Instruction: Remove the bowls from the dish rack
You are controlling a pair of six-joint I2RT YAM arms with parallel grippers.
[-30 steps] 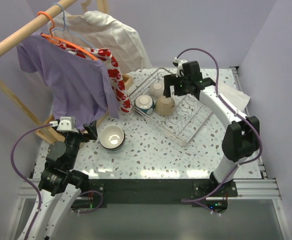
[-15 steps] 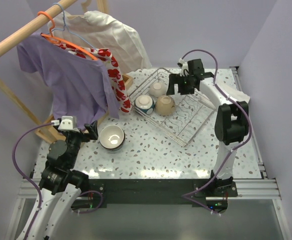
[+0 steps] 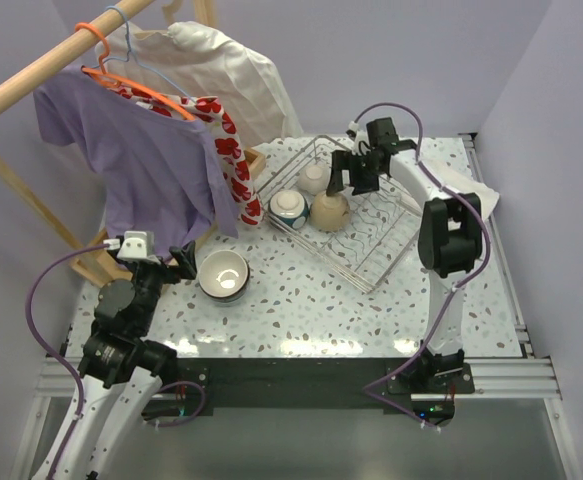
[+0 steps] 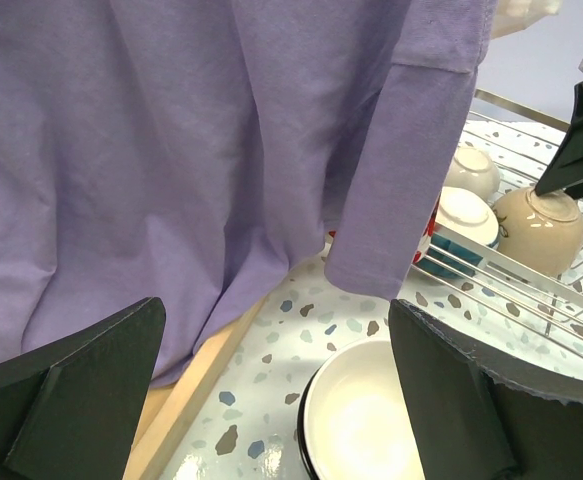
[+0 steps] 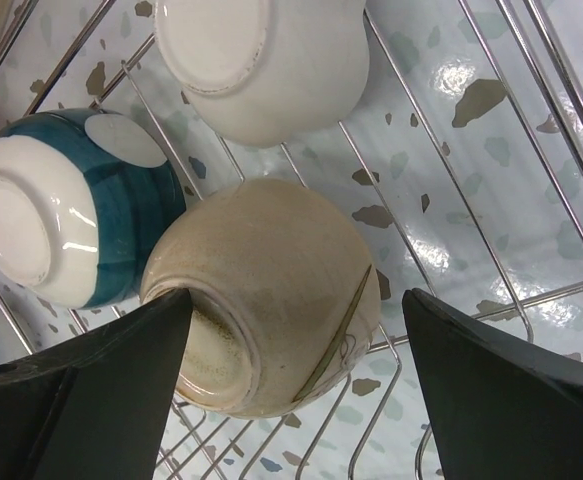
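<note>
At the lower left of the overhead view, the left gripper [image 3: 176,260] is held well above the table [image 3: 301,300], its jaws spread full with nothing between them. Just beside it stands an upright bowl [image 3: 223,274] with its pale inside facing up. That spot reads as the drop-off place, set apart from the rack so unloaded pieces have room, though I cannot tell whether others nest beneath it. Further up, at the centre, the dish rack [image 3: 371,245] sits at an angle. Three bowls crowd its left end, tipped over with their feet showing, as things left to drain: the teal-banded bowl [image 3: 289,207], the beige bowl [image 3: 329,211] just beside it, and the white bowl [image 3: 314,178] behind. The right gripper [image 3: 346,172] reaches down over them, its jaws wide and straddling the beige bowl without clamping it, likely lined up to grasp across its belly. Beyond, at the upper left, a purple shirt [image 3: 141,170] droops from the wooden rail [image 3: 31,75] near the rack's corner, a possible snag.
</note>
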